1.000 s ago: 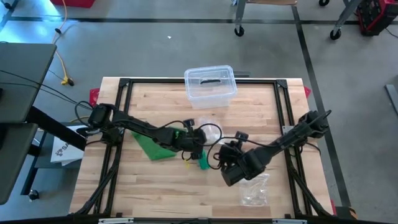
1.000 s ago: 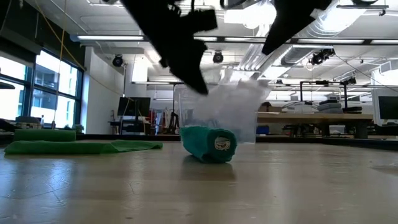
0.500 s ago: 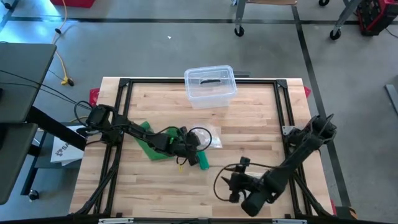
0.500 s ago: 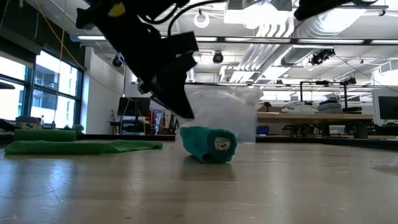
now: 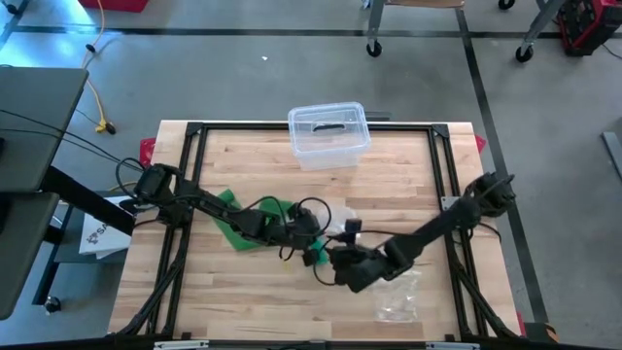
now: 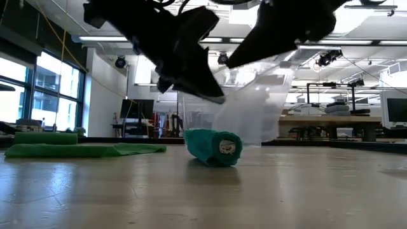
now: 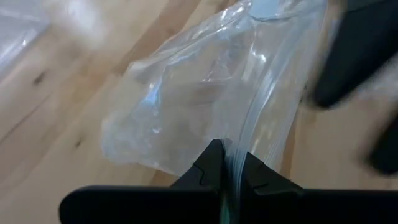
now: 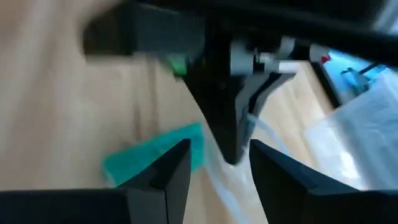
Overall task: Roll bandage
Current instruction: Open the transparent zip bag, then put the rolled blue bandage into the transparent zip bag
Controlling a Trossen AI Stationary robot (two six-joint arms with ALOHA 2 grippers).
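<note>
A rolled green bandage (image 6: pixel 213 147) lies on its side on the wooden table (image 5: pixel 243 301), near the middle (image 5: pixel 316 257). A flat green bandage strip (image 5: pixel 233 231) lies to its left. My left gripper (image 7: pixel 225 171) is shut on a clear plastic bag (image 7: pixel 205 93), which hangs just above and behind the roll (image 6: pixel 254 108). My right gripper (image 8: pixel 219 168) is open. Its two fingers stand on either side of the left gripper's tip (image 8: pixel 227 124), close over the roll (image 8: pixel 155 158). My left gripper pinches the bag's thick strip edge (image 7: pixel 239 146) between its two fingers. The fingers slant down toward the table's right side. The bag hangs slack beyond the fingertips, lifted off the table. Whether my right gripper touches the bag, I cannot tell.
A clear plastic box (image 5: pixel 328 131) stands at the table's far edge. Another crumpled clear bag (image 5: pixel 398 297) lies near the front right. Black frame rails (image 5: pixel 442 165) run along the table's sides. Bare wood lies at the front left.
My right gripper swung away toward the table's near edge, then came back up to the roll and the left gripper's tip. My left gripper tipped and sank a little over the roll, still shut. The bag now hangs spread out to the right of it.
</note>
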